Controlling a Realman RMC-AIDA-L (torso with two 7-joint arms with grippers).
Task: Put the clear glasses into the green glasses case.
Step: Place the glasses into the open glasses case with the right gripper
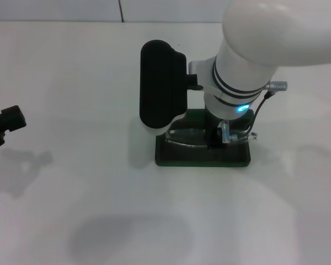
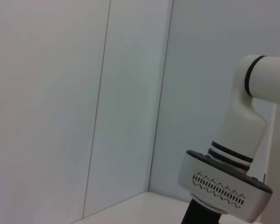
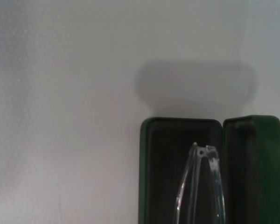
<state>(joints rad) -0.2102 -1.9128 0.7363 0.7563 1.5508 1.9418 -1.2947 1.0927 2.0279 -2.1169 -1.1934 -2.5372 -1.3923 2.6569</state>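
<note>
The green glasses case (image 1: 182, 157) lies open on the white table, just right of the middle. My right gripper (image 1: 216, 138) reaches down from above into it, its dark fingers shut on the clear glasses (image 1: 185, 136), which span the case lengthwise. In the right wrist view the clear glasses (image 3: 198, 186) hang over the dark-lined half of the green glasses case (image 3: 144, 177); the other half (image 3: 256, 158) lies beside it. That arm's own fingers do not show there. My left gripper (image 1: 3, 124) sits parked at the far left edge.
The right arm's black module (image 1: 163, 91) and white wrist (image 1: 237, 77) hide the far side of the case. White table (image 1: 88, 182) surrounds the case. The left wrist view shows only walls, a white arm (image 2: 233, 154) and a strip of the white table.
</note>
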